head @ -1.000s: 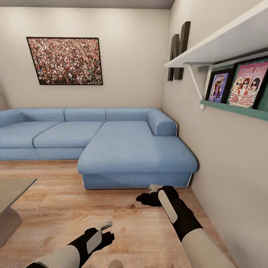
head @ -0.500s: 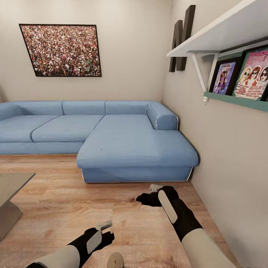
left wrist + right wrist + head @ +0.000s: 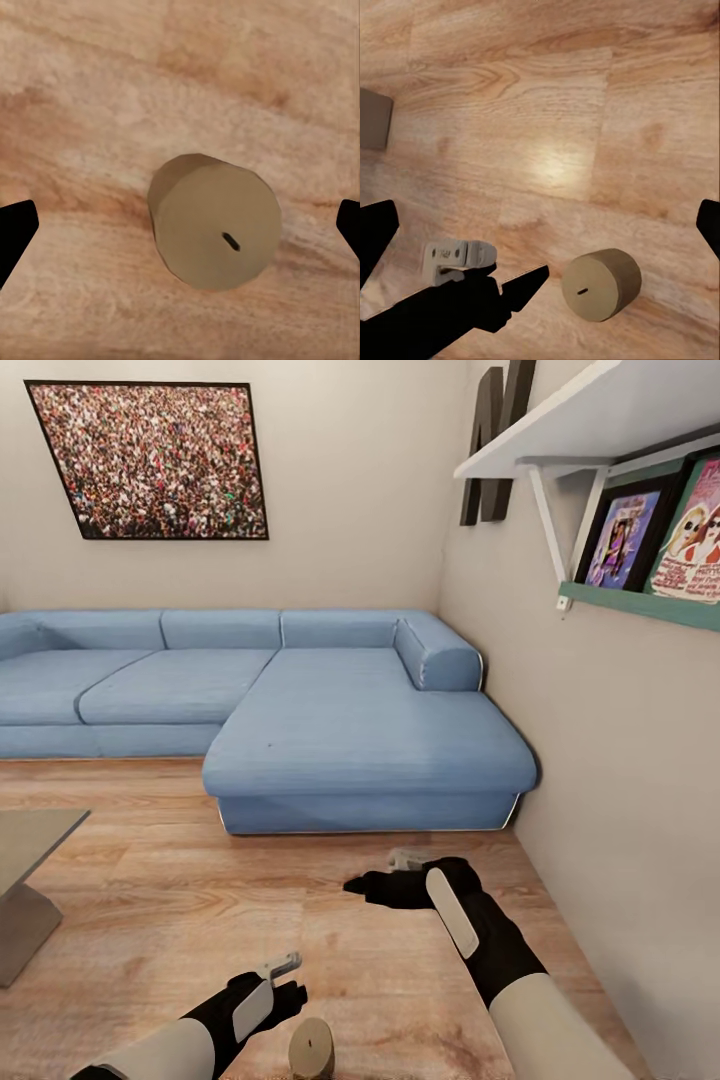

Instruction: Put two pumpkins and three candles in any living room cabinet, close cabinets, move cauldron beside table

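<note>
Candle (image 3: 312,1048) stands upright on the wood floor (image 3: 150,900) at bottom centre of the head view, long axis vertical, flat top with wick slot facing up. Left gripper (image 3: 283,972) hangs just upper left of it, not touching; in the left wrist view the candle (image 3: 215,221) sits centred between widely spread fingertips. Right gripper (image 3: 385,872) at lower centre right: spread wide, empty. Grey table (image 3: 30,840) corner at left edge.

Soft even light, faint shadows, slightly blurry renders.
</note>
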Tool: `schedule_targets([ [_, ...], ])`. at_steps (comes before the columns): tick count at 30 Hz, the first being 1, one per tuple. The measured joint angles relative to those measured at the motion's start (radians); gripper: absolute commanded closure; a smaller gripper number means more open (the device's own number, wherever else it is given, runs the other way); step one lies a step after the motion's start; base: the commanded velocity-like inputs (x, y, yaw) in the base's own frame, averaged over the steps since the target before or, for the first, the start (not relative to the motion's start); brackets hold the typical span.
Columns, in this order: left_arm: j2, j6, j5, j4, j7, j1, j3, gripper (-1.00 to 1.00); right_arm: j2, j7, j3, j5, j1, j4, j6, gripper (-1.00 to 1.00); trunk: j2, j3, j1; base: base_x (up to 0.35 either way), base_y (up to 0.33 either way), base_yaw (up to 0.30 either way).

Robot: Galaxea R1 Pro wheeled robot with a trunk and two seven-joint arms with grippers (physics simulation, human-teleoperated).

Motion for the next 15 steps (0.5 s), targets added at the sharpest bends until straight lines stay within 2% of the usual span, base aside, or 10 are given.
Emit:
schedule_targets([
  [4, -0.001, -0.001, -0.007, 0.001, 0.0, 0.0, 0.0, -1.0, 0.0, 0.048, 0.0, 0.002, 0.0, -0.013, 0.001, -1.0, -0.001, -0.015, 0.002, 0.0, 0.0, 0.0],
  [15, -0.013, -0.004, -0.013, 0.001, 0.0, 0.001, 0.0, -1.0, 0.0, 0.058, 0.001, 0.007, 0.0, -0.015, 0.0, -1.0, -0.004, -0.058, 0.007, 0.0, 0.0, 0.0],
])
